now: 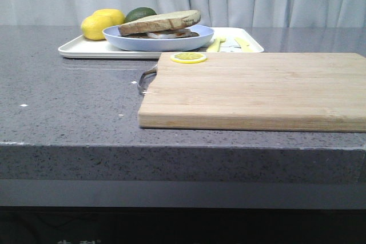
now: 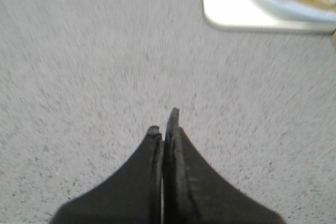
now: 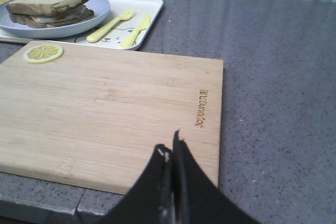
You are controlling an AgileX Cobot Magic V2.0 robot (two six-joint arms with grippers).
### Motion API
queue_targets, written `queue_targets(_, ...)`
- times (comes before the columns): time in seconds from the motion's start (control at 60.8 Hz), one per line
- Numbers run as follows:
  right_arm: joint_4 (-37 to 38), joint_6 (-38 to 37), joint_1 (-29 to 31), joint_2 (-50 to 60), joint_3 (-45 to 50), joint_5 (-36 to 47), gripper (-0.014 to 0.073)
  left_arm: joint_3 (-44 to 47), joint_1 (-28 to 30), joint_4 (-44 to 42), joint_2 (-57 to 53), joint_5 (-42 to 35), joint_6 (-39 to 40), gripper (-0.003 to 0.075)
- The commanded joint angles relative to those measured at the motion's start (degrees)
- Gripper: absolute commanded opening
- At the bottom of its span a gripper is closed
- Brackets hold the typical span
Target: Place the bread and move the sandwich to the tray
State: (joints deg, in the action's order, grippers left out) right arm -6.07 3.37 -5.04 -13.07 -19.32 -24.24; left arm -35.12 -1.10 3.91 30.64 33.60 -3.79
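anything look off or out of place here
Only slightly: the sandwich's top slice sits tilted and offset over the filling, on the blue plate on the tray. Nothing spilled or damaged.

I work over a grey speckled counter [image 1: 68, 118] with a thick front edge. Two things lie directly on it. The board [image 1: 257, 90], of pale wood, lies flat near the front edge, and its metal handle [image 1: 146, 80] points to my left side. The tray [image 1: 86, 48], white and shallow, lies behind the board, just beside its far edge and reaching further to my left. Left and right of the board I see the bare grey surface.
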Motion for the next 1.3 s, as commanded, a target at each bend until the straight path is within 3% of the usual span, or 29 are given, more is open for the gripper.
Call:
queue_targets(0.0,0.08,0.14,0.22,-0.38,-1.65,4.25,-0.0085,2.44,0.00,0.19,-8.68,-6.57,0.68,-0.0019)
queue_targets(0.296,0.08,0.14,0.22,-0.38,-1.65,4.25,-0.0085,7.35,0.00,-1.09,-23.68,-7.32,0.41,-0.0019)
queue_targets(1.037,0.08,0.14,0.22,-0.38,-1.65,4.25,-0.0085,7.48,0.00,1.27,-24.26,-7.09,0.41,-0.0019)
queue_targets(1.284,0.08,0.14,0.22,-0.38,-1.65,4.25,-0.0085,16.23,1.40,1.25,-30.84,-19.12,3.79,-0.0019)
